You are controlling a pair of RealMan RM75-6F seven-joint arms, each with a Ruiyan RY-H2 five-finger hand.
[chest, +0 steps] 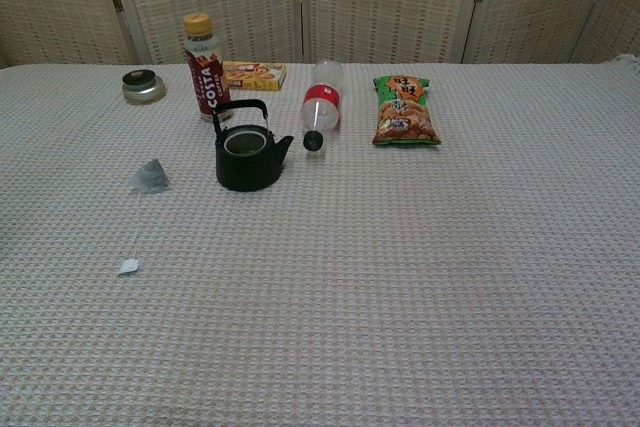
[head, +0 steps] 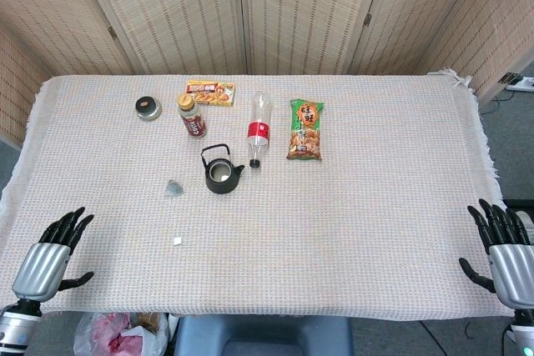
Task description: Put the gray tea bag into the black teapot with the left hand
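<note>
Right now the left hand [head: 52, 256] sits at the near left edge of the worktop [head: 375, 198], fingers spread apart and holding nothing, pointing up and away toward the middle of the cloth. Out from it, to its right and a little forward, lies the small paper tag [head: 178, 241], and from that tag a thin string runs on away to the gray tea bag [head: 173, 188]. So tag, string and bag make one long line leading away from the hand, almost straight toward the far side. The bag itself rests on the cloth just left of the black teapot [head: 220, 171], close beside it but not touching. In the chest view the bag [chest: 150, 176] stands as a little pyramid, the teapot [chest: 247, 157] has its lid off and its handle upright over the open mouth, spout pointing right.

Over on the other side, the right hand [head: 499, 243] waits at the near right edge, fingers likewise apart and empty, well away from the teapot. The left hand is plainly the nearer one. My read: it needs to reach inward and slightly forward, meeting the tag end first.
</note>
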